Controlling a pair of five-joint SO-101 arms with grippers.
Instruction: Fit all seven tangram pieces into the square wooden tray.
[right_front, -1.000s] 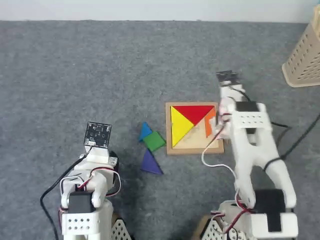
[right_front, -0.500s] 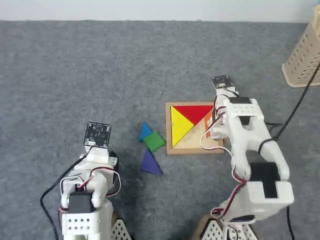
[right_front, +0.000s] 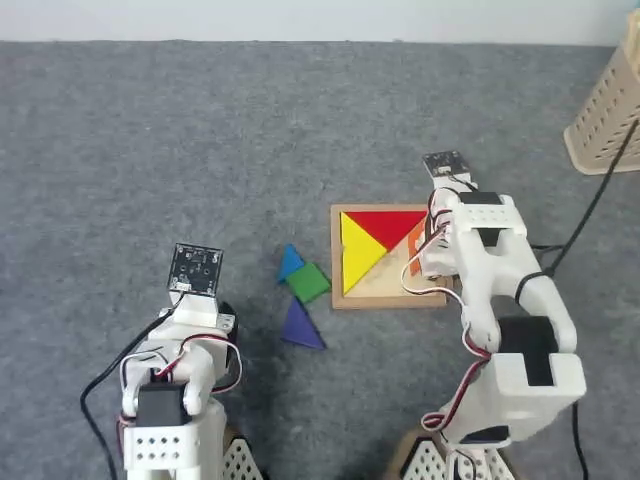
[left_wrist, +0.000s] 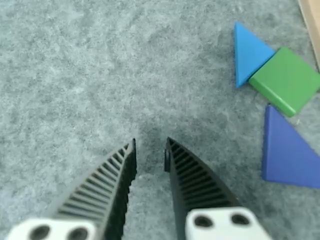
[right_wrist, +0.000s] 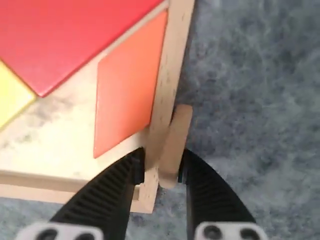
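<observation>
The square wooden tray (right_front: 338, 292) holds a red triangle (right_front: 385, 225), a yellow triangle (right_front: 358, 252) and an orange piece (right_front: 416, 248). My right gripper (right_wrist: 162, 155) sits at the tray's right rim (right_wrist: 172, 65). It is shut on a wood-coloured piece (right_wrist: 174, 140) standing on edge against that rim, beside the orange piece (right_wrist: 127, 95). Left of the tray lie a light blue triangle (left_wrist: 247, 50), a green square (left_wrist: 286, 80) and a dark blue triangle (left_wrist: 285, 150). My left gripper (left_wrist: 150, 145) hovers over bare carpet short of them, slightly open and holding nothing.
A beige slatted basket (right_front: 610, 110) stands at the far right edge. Grey carpet covers the whole table. The right arm (right_front: 500, 300) hides the tray's right side from above. The left arm (right_front: 180, 380) stays near the front edge.
The right arm has shifted its pose and drawn in slightly at the tray's right rim, covering more of the orange piece. The left arm and the loose pieces have not moved.
</observation>
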